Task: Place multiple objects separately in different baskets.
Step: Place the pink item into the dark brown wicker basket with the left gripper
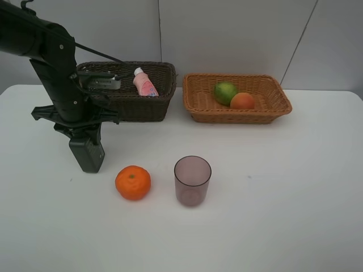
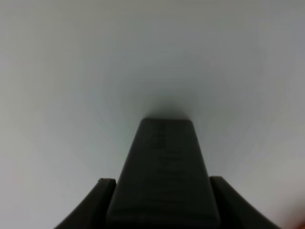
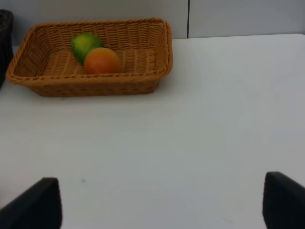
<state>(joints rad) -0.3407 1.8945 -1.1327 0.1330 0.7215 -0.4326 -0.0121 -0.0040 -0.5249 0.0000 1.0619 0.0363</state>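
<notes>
Left gripper (image 1: 89, 164): fingers closed on a dark box, left of frame, beside mandarin (image 1: 133, 182).
Right gripper (image 3: 162, 205): fingers apart, empty.
Risk: held box could roll mandarin into cup (image 1: 192, 180).

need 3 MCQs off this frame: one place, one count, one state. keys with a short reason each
1. Where is the pink bottle?
A) dark brown basket
B) tan basket
C) on the table

2. How many fruits lie in the tan basket?
A) one
B) two
C) three

3. How does the purplish cup stand?
A) on its side
B) upside down
C) upright, mouth up

1 A: it leans inside the dark brown basket.
2 B: only the green fruit and the peach are in it.
3 C: its open rim faces up, base on the table.
</notes>
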